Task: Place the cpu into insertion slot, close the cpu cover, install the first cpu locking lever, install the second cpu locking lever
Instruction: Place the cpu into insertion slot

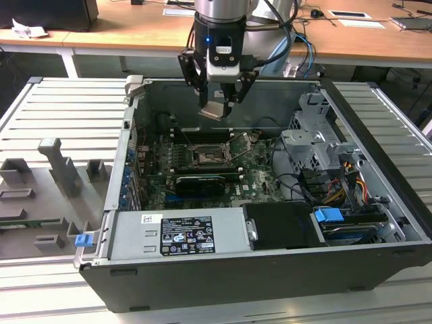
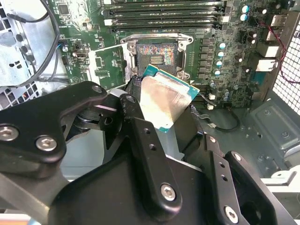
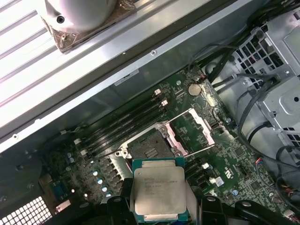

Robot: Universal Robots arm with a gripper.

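1 gripper (image 1: 217,104) clamping the cpu (image 3: 158,194), above the insertion slot (image 3: 149,147), cpu cover (image 3: 202,125) open

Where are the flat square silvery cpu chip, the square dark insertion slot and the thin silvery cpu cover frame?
flat square silvery cpu chip (image 3: 159,194), first wrist view, metal top centre.
square dark insertion slot (image 3: 150,149), first wrist view, its dark centre.
thin silvery cpu cover frame (image 3: 202,124), first wrist view, one side bar.
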